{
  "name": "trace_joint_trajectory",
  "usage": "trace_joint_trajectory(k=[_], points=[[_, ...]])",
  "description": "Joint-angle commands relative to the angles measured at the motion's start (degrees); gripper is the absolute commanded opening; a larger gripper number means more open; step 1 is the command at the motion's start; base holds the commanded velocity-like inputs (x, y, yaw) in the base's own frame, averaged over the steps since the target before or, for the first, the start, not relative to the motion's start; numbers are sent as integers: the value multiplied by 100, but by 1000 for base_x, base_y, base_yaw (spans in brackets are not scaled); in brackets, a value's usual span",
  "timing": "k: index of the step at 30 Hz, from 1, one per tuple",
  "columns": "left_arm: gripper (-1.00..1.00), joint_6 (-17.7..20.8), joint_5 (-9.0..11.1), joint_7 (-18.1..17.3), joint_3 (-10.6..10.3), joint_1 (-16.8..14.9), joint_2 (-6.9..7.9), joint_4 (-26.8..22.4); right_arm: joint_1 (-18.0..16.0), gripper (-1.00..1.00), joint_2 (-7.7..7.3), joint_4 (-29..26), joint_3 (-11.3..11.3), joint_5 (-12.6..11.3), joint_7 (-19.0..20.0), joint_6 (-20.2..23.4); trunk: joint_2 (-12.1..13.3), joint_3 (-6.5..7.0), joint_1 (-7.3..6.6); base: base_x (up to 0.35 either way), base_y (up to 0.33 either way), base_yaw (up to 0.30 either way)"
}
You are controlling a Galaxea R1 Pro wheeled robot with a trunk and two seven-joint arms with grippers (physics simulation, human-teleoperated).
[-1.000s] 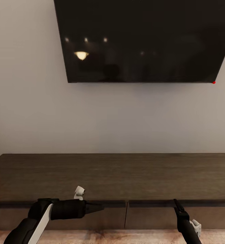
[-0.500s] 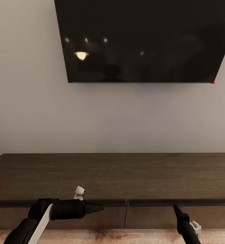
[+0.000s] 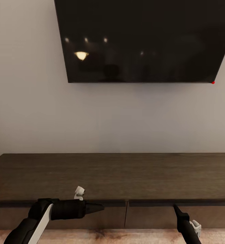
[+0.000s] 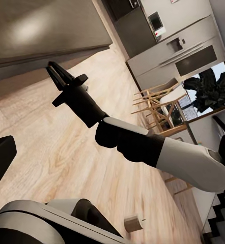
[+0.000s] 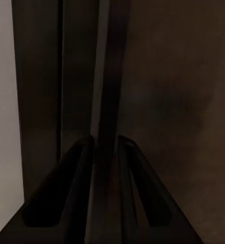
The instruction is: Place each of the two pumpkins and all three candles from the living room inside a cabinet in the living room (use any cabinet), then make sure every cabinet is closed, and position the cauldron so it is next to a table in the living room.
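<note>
While my right gripper (image 3: 175, 206) pinches the cabinet's (image 3: 112, 176) drawer-front (image 3: 180, 217) top edge, my left gripper (image 3: 100, 206) stays wide open, beside it.

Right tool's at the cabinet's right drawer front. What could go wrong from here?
The right tool sits at the handle-less right drawer front's thin top edge; the hold looks slight and may slip when pulled. The left tool hangs close before the left drawer front and could knock it.
</note>
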Motion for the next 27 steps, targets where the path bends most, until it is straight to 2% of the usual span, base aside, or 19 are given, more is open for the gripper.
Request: trace_joint_trajectory(k=[1,27], points=[[100,36,21,0,-7,-3,4,-1,-1,-100,0,91,-24,-57,-85,51,-1,-6,0,0,0,0],[100,36,23,0,0,-3,4,-1,-1,-100,5,91,-24,-57,-76,42,-1,-6,0,-2,0,0]])
